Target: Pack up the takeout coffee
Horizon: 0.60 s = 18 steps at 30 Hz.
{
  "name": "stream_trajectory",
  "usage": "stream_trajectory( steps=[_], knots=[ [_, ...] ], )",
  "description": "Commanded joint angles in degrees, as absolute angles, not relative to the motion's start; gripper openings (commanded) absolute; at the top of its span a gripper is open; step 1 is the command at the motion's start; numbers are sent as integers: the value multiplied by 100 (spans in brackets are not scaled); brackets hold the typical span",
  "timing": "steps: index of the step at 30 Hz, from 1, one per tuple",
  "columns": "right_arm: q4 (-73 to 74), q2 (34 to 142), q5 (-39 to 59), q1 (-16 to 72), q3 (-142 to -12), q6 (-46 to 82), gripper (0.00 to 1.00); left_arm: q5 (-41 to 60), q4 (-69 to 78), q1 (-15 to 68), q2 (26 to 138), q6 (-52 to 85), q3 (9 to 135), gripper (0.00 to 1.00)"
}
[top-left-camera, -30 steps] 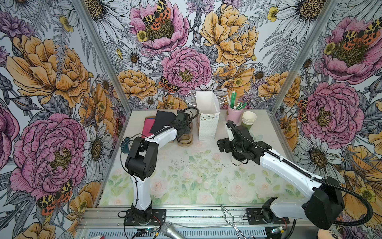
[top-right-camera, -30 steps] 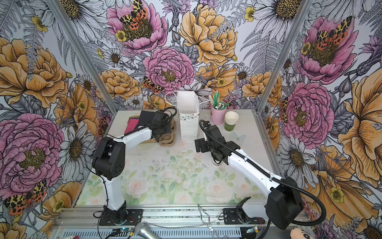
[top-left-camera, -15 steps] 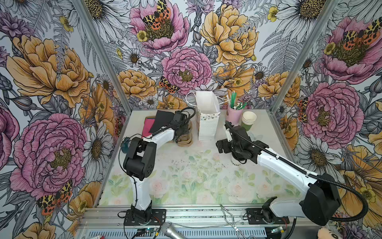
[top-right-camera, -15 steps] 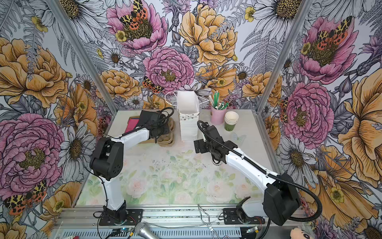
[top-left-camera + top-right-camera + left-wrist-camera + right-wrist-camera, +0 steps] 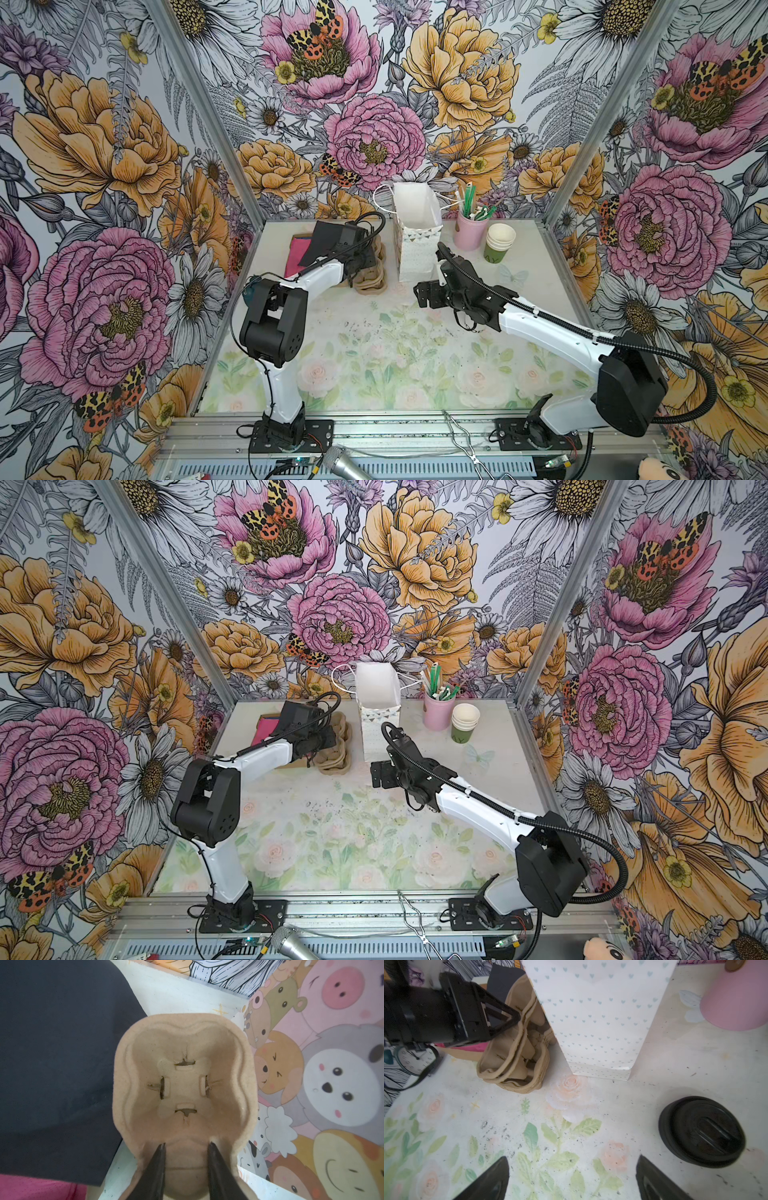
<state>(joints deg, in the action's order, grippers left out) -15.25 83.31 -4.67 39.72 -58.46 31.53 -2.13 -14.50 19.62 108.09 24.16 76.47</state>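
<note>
The takeout coffee [image 5: 702, 1131], a small paper cup under a round black plastic lid, stands at the lower right of the right wrist view on the floral-printed table [image 5: 446, 1105], with only its lid showing. Beside it the right gripper [image 5: 573, 1159] hangs empty, its 2 fingers spread wide. Farther back, the narrowed left gripper [image 5: 186, 1145] pinches the top brown moulded-pulp cup carrier [image 5: 185, 1084], next to the white heart-dotted paper bag [image 5: 598, 1012].

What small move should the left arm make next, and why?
Probably lift the top carrier clear of the stack: the left gripper pinches its ridge, and it sits tilted, half nested in the carriers below.
</note>
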Motion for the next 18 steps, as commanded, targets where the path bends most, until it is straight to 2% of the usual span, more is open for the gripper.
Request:
stream_trajectory(
  steps=[1,7,18],
  knots=[
    [-387,8630,-538,4148,-5666,4183,95,-56,-1227,1911,10711,2555,7578,32],
    [404,9238,-865,4364,-5638,4921,95,-4,-1161,1906,10707,2566,7557,32],
    [1301,10299,-675,4428,-5918,5546,95,71,-1064,1863,10652,2573,7446,32]
  ],
)
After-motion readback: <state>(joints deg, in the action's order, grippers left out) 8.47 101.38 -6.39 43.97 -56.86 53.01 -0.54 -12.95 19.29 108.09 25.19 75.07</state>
